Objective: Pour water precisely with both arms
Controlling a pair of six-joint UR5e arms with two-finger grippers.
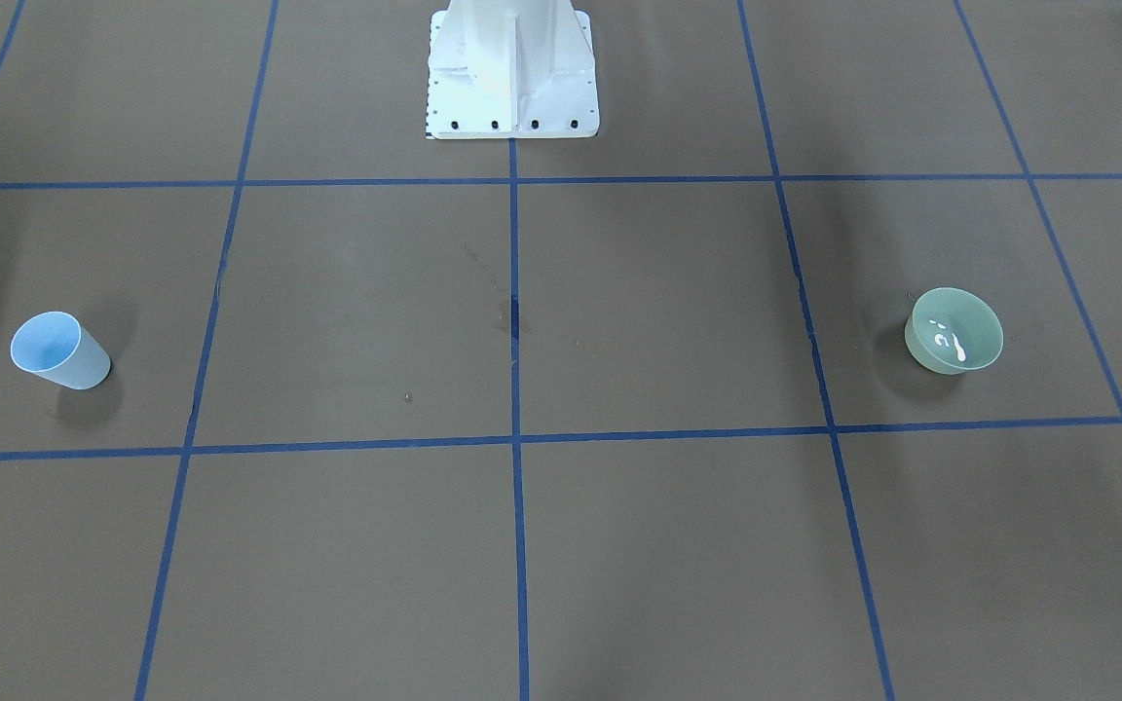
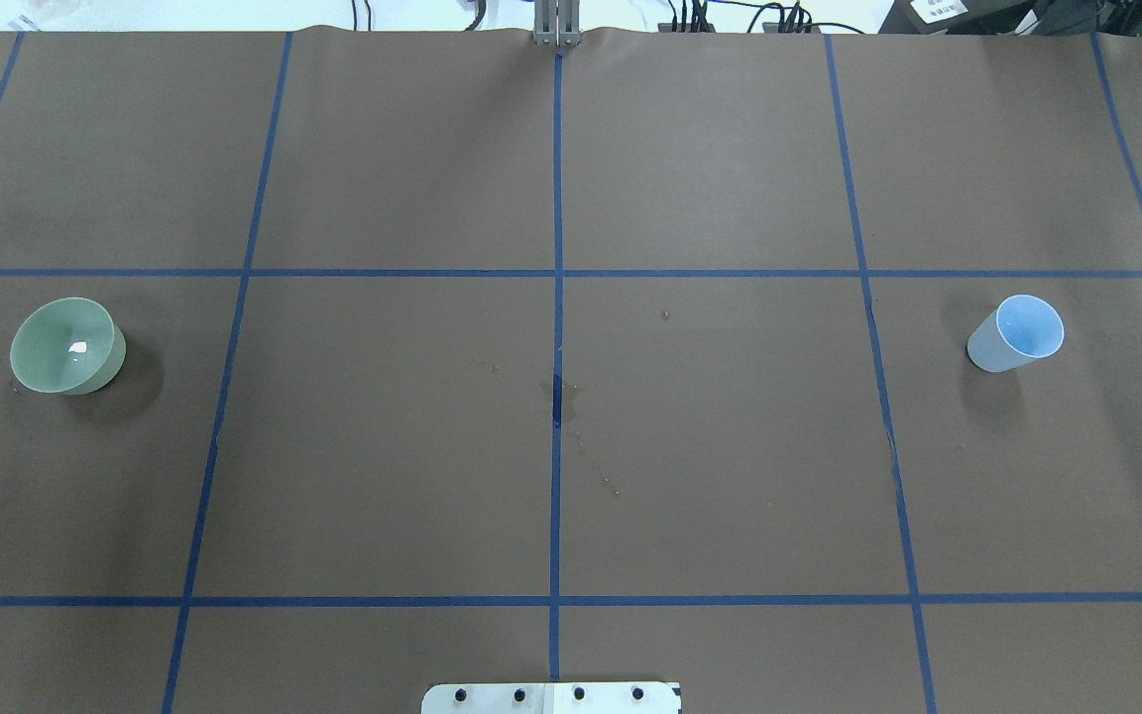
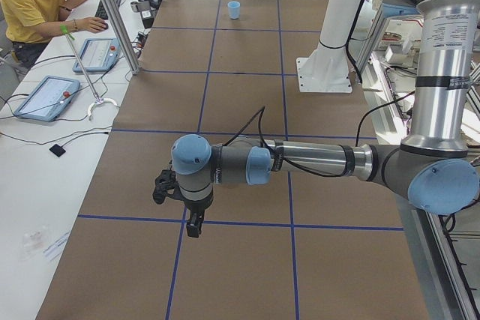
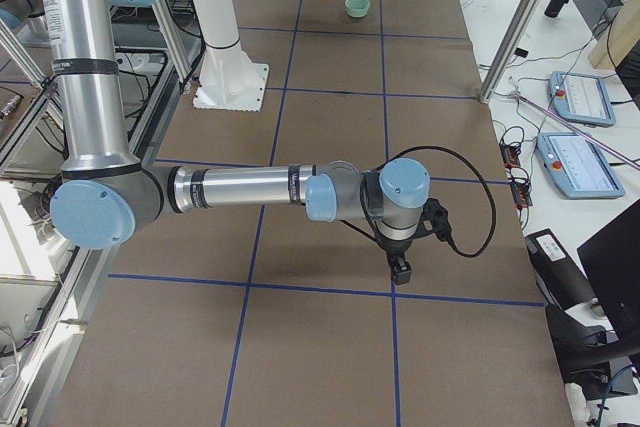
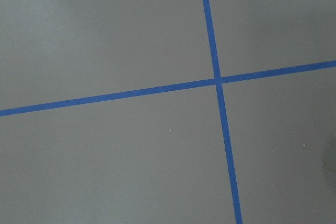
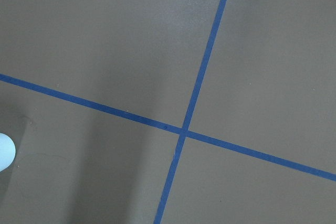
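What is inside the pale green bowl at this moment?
The green bowl holds a few white glints near its bottom, probably a little water. Its depth cannot be judged; nothing else shows inside.

You see a brown tabletop (image 2: 383, 476) crossed by a blue tape grid (image 2: 556, 198), a pale blue cup (image 2: 995, 353), a pale green bowl (image 2: 111, 363) with white glints (image 2: 78, 347), a white pedestal (image 1: 512, 78), and silver-grey arms (image 3: 315, 159) capped pale blue, with black cables (image 3: 255, 121).

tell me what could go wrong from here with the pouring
The green bowl seems to hold water, so a clumsy grasp could slosh it. The light-looking blue cup might tip when gripped. Wet marks at mid-table suggest spills happen here.
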